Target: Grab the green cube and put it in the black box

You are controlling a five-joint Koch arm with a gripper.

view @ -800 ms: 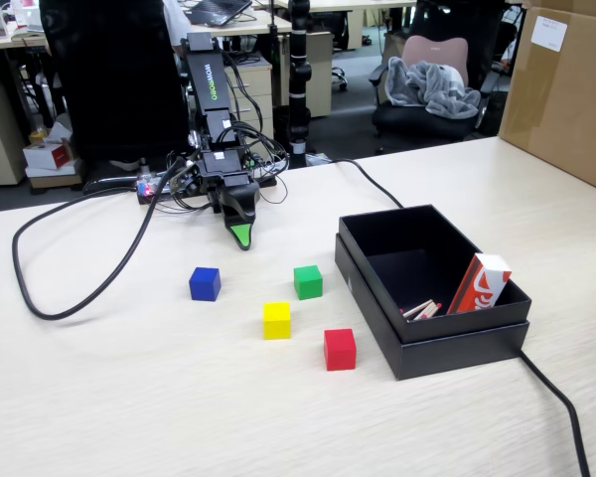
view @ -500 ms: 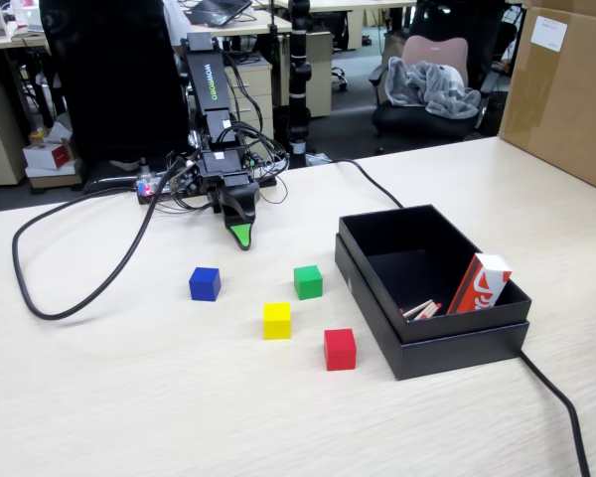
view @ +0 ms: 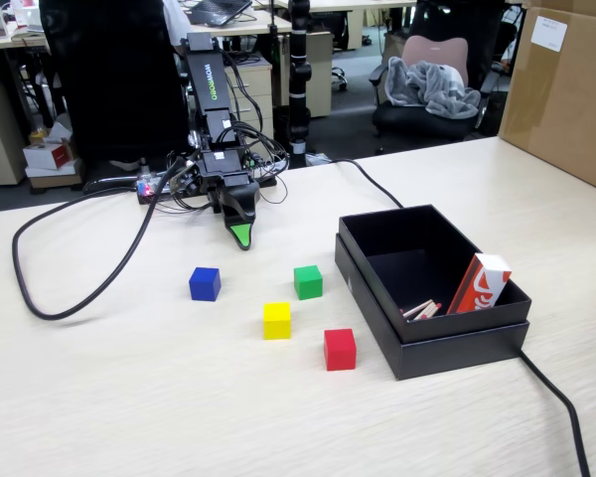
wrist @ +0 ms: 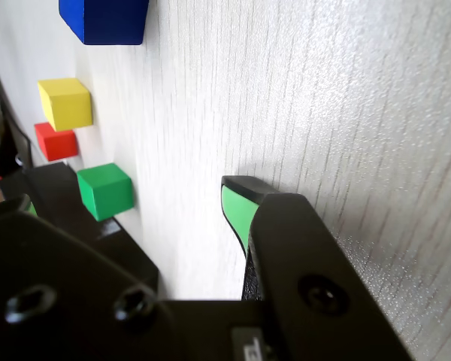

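Observation:
The green cube [view: 308, 281] rests on the pale table, left of the black box [view: 497, 310], which holds a red and white carton [view: 480, 283]. My gripper [view: 240, 237] points down at the table behind the cubes, roughly a cube's width or two back and left of the green one. In the wrist view the gripper [wrist: 144, 182] is open with bare table between its fingers. The green-padded finger [wrist: 237, 207] is on the right and the green cube [wrist: 105, 190] lies just beyond the black left finger. Nothing is held.
A blue cube [view: 205, 283], a yellow cube [view: 276, 320] and a red cube [view: 339, 349] lie around the green one. A black cable [view: 70, 298] loops over the table's left part; another [view: 561, 397] runs past the box. A brown carton [view: 566, 89] stands back right.

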